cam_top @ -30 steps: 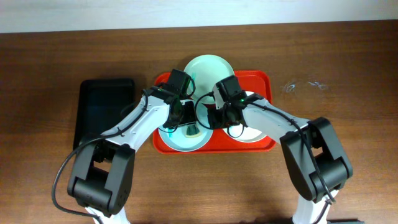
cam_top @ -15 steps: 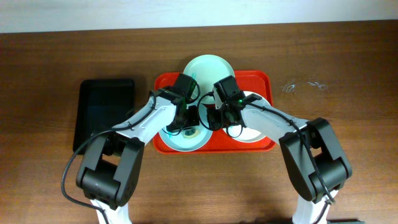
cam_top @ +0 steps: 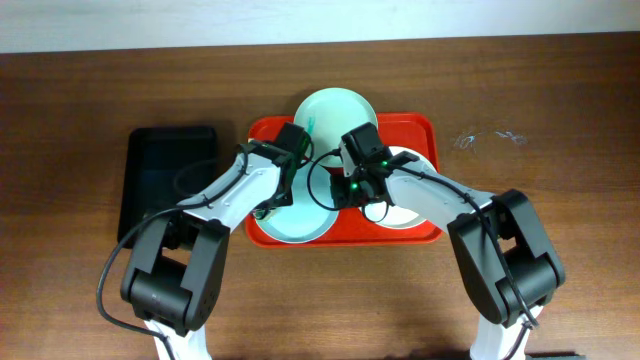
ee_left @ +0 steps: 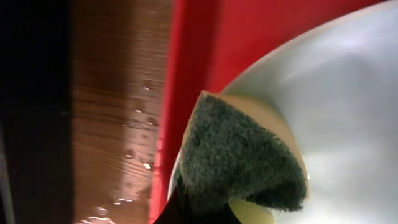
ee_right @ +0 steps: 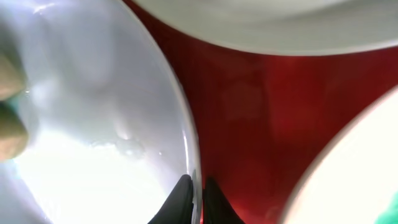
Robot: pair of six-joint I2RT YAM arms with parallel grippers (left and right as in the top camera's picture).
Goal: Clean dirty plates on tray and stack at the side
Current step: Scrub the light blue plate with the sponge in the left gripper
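Observation:
Three pale plates lie on the red tray (cam_top: 425,125): a front left plate (cam_top: 300,222), a back plate (cam_top: 335,108) and a right plate (cam_top: 408,212). My left gripper (cam_top: 272,200) is shut on a sponge (ee_left: 239,155) with a dark green scouring face and yellow back, pressed on the left part of the front left plate (ee_left: 348,93). My right gripper (cam_top: 345,190) is shut on that plate's right rim (ee_right: 189,149), one finger inside and one outside. The other two plates show at the top (ee_right: 280,25) and right (ee_right: 354,162) of the right wrist view.
A black tray (cam_top: 165,175) lies left of the red tray. Water drops sit on the brown wood table (ee_left: 118,137) beside the red tray's left rim (ee_left: 189,74). A small wet or scuffed patch (cam_top: 485,138) marks the table at the right.
My left gripper has swept the sponge from the middle of the front left plate to its left part. The right gripper has kept its hold on the rim.

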